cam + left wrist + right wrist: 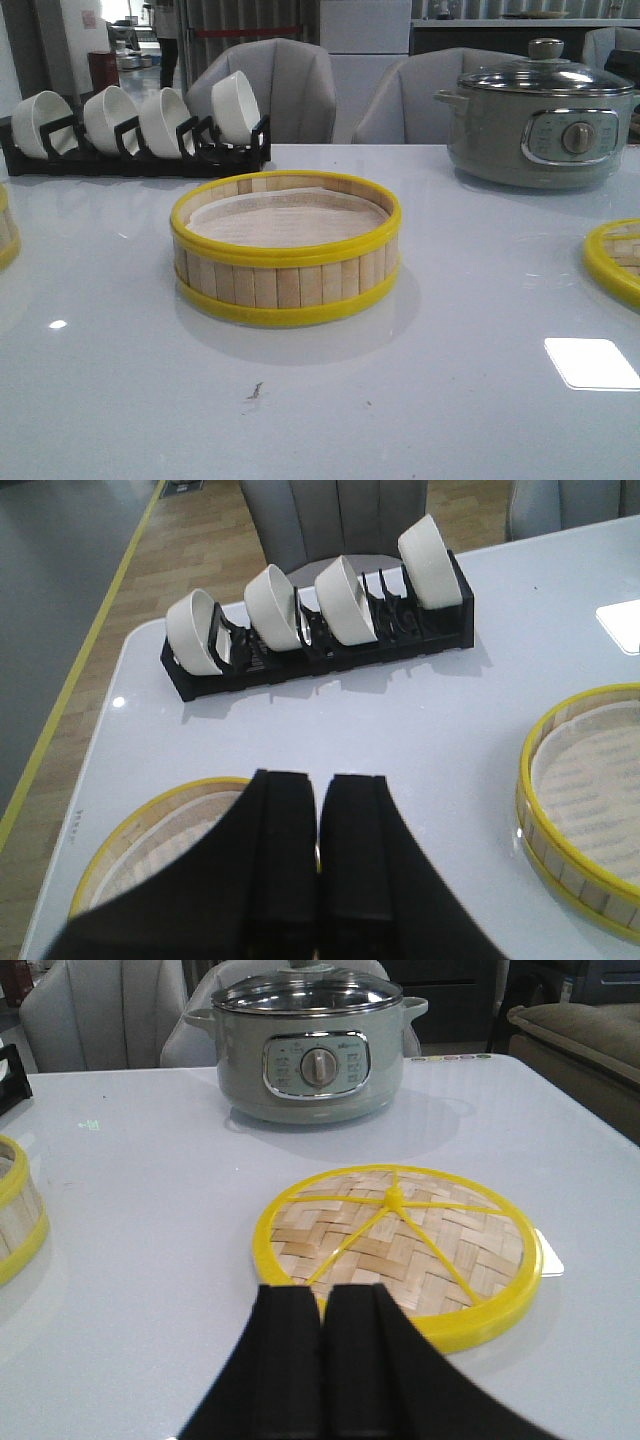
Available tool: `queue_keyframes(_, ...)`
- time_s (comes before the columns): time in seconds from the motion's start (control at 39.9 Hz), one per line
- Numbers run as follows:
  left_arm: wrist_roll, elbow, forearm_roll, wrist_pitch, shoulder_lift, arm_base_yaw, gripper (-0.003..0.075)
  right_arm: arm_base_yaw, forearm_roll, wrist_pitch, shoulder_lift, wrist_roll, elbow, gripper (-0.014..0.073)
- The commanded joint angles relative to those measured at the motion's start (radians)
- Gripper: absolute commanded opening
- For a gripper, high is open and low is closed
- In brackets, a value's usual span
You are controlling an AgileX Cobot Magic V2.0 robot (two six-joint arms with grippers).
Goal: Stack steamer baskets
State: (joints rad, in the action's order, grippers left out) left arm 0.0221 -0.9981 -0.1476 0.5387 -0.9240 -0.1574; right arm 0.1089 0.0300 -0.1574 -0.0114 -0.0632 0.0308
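One steamer basket with a white paper liner stands in the middle of the white table. The second steamer basket shows only as a sliver at the left edge of the front view. In the left wrist view my left gripper is shut and empty, over the near rim of that second basket; the middle basket lies off to one side. My right gripper is shut and empty, just short of the flat woven lid. Neither gripper shows in the front view.
A black rack of white bowls stands at the back left, also in the left wrist view. A grey electric pot with a glass lid stands at the back right, beyond the lid. Chairs stand behind the table.
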Motion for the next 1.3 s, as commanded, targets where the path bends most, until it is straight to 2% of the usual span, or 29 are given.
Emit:
queue_keyframes(0.0,0.0,-0.038,-0.015,-0.101,0.008,-0.006,0.0083,0.005,-0.013,0.081,-0.02,0.011,-0.016,0.0031)
queue_keyframes(0.7,0.0,-0.038,-0.002,-0.097,0.008,-0.006,0.0083,0.005,-0.013,0.081,-0.02,0.011,-0.016,0.0031)
queue_keyframes(1.0,0.0,-0.038,0.0,-0.097,0.008,-0.006,0.0083,0.006,-0.061,0.255,-0.02,0.053,-0.017,0.0031)
queue_keyframes(1.18,0.0,-0.038,0.0,-0.097,0.008,-0.006,0.0083,-0.012,-0.05,0.146,0.002,-0.02,-0.112,0.0031)
queue_keyframes(1.28,0.0,-0.038,0.0,-0.097,0.008,-0.006,0.0083,-0.019,-0.05,0.088,0.092,-0.023,-0.219,0.0031)
